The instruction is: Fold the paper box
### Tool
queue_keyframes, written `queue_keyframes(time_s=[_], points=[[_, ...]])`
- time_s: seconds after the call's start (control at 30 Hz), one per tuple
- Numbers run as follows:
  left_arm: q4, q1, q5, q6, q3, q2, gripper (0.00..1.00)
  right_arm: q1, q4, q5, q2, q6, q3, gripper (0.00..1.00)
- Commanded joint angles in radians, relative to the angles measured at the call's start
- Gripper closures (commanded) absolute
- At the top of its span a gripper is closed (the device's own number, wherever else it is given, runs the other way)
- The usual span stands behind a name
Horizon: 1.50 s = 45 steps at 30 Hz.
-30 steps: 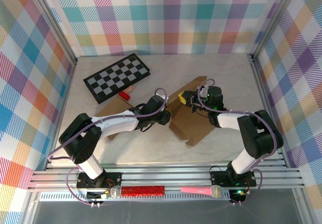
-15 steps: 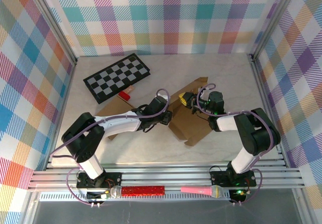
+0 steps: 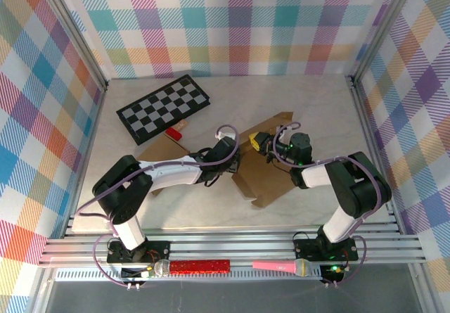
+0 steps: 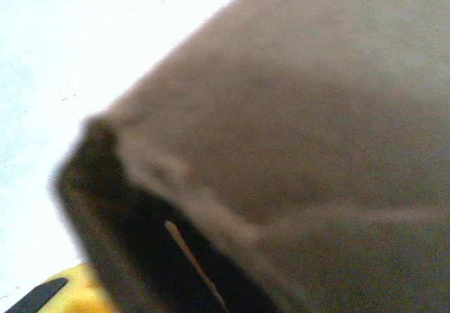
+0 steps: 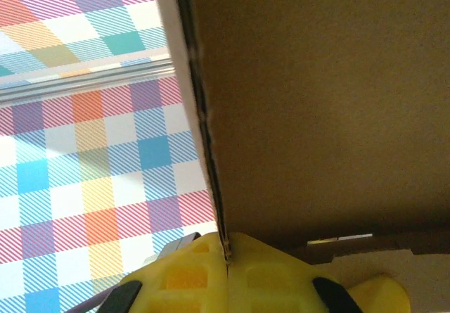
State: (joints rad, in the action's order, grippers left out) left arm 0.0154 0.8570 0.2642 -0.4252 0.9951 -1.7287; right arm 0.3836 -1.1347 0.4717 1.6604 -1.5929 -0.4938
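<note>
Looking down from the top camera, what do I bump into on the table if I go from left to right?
Chessboard → left gripper → right gripper. The box overlaps both grippers, so it has no clear place in line.

The flat brown cardboard box blank [image 3: 271, 179] has been dragged slightly leftward, and its near corner has been swung toward the left arm. The right gripper [image 3: 254, 143], clamped on its edge, has barely moved. The left gripper [image 3: 230, 160] has been pushed a little rightward.
</note>
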Motion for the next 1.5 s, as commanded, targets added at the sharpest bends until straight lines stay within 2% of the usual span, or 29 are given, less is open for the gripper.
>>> queue_keyframes(time_s=[0.0,0.23,0.83,1.17,1.3,1.47], points=[[-0.036,0.009,0.053,-0.042,0.031,-0.019,0.62,0.017,0.013,0.018,0.026,-0.033,0.049,1.00],[-0.005,0.035,0.103,-0.053,0.078,-0.061,0.63,0.027,0.028,-0.003,0.004,-0.061,0.026,1.00],[0.028,0.059,0.249,-0.206,0.147,-0.125,0.78,0.066,0.087,-0.054,-0.034,-0.104,-0.003,1.00],[0.008,0.059,0.250,-0.226,0.161,-0.165,0.75,0.067,0.111,-0.062,-0.042,-0.115,-0.017,1.00],[0.014,0.059,0.251,-0.225,0.168,-0.179,0.70,0.066,0.112,-0.059,-0.041,-0.118,-0.017,1.00],[0.019,0.059,0.251,-0.227,0.178,-0.194,0.70,0.067,0.116,-0.059,-0.041,-0.120,-0.015,1.00]])
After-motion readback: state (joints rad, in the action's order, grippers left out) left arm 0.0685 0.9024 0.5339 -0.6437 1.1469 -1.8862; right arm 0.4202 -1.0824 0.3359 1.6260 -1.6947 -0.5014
